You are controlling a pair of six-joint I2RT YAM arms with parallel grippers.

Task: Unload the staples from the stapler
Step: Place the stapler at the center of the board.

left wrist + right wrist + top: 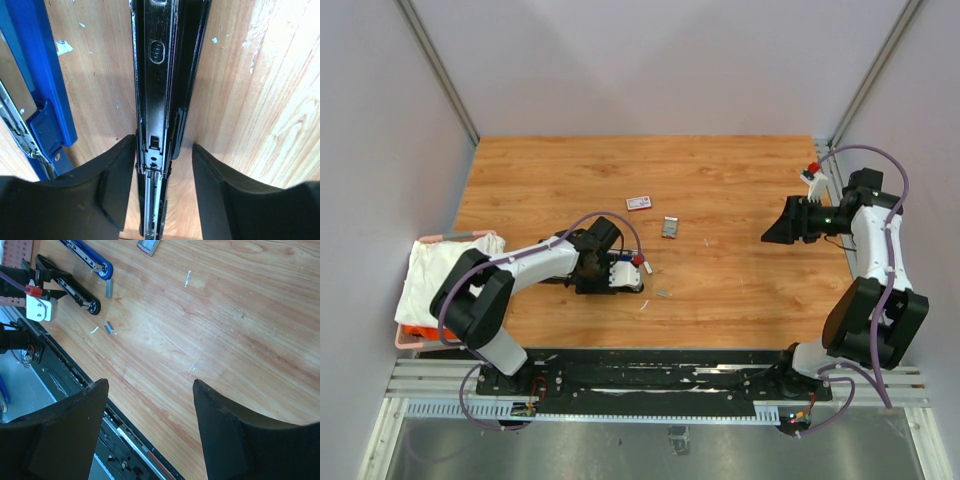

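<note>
Two staplers lie side by side in the lower left part of the top view, and the left gripper (pixel 162 155) is down over the black stapler (pixel 156 90). Its jaws sit at a middling width astride the body. The left finger (pixel 112 190) looks to be against the stapler's side, while a sliver of bare wood shows between the stapler and the right finger (pixel 220 195), so it is not clamped. The blue stapler (pixel 47 115) lies just beside it, at the left edge of the wrist view.

The black stapler's channel faces the camera, with a silvery run low in the frame; whether that is a strip of staples or only the rail cannot be told. A few loose staples (pixel 108 328) lie on the table (pixel 740 290), near the stapler tips at the upper left of the right wrist view. A small red-and-white box (pixel 639 203) sits further up the table.

The right gripper (pixel 150 390) hangs spread wide and empty at the right of the top view, well apart from the staplers.

The step in hand looks like steadying the black stapler for emptying. The next move probably calls for the left jaws to open wider. The right arm would then have to cross over and narrow its jaws to draw out any strip, a fine pinch on very thin metal.
</note>
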